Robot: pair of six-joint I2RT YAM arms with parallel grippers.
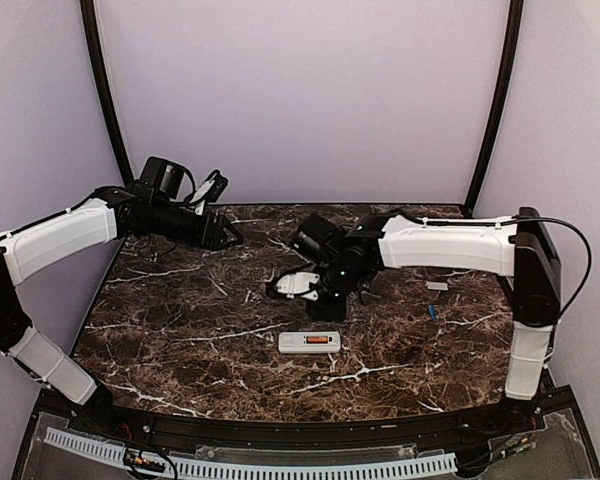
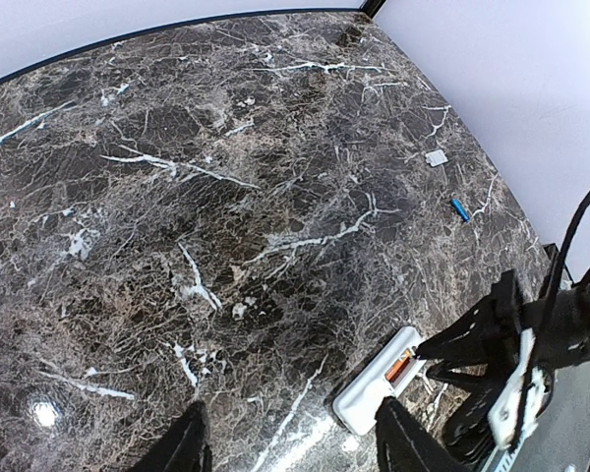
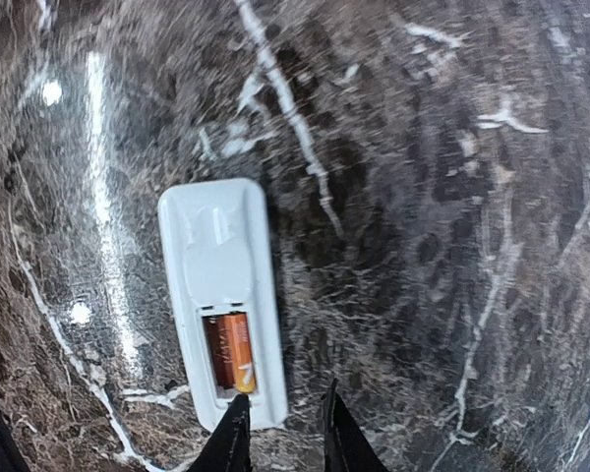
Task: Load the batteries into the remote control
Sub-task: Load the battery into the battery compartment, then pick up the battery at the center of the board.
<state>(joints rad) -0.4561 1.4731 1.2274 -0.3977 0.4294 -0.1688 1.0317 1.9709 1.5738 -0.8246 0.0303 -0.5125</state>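
Remote control (image 1: 310,342), a small white rectangular handset, lies bay-up near the middle of the dark marble counter (image 1: 180,320), towards its near edge. The right gripper (image 3: 285,398) hangs over its bay end, fingers slightly parted and empty. The right wrist view shows the orange cylindrical battery (image 3: 238,362) lying along one side of the bay. The left wrist view, from the wide-spread left gripper (image 2: 290,423), shows the slim blue battery (image 2: 460,208) and flat whitish cover plate (image 2: 436,157) apart near the right edge.
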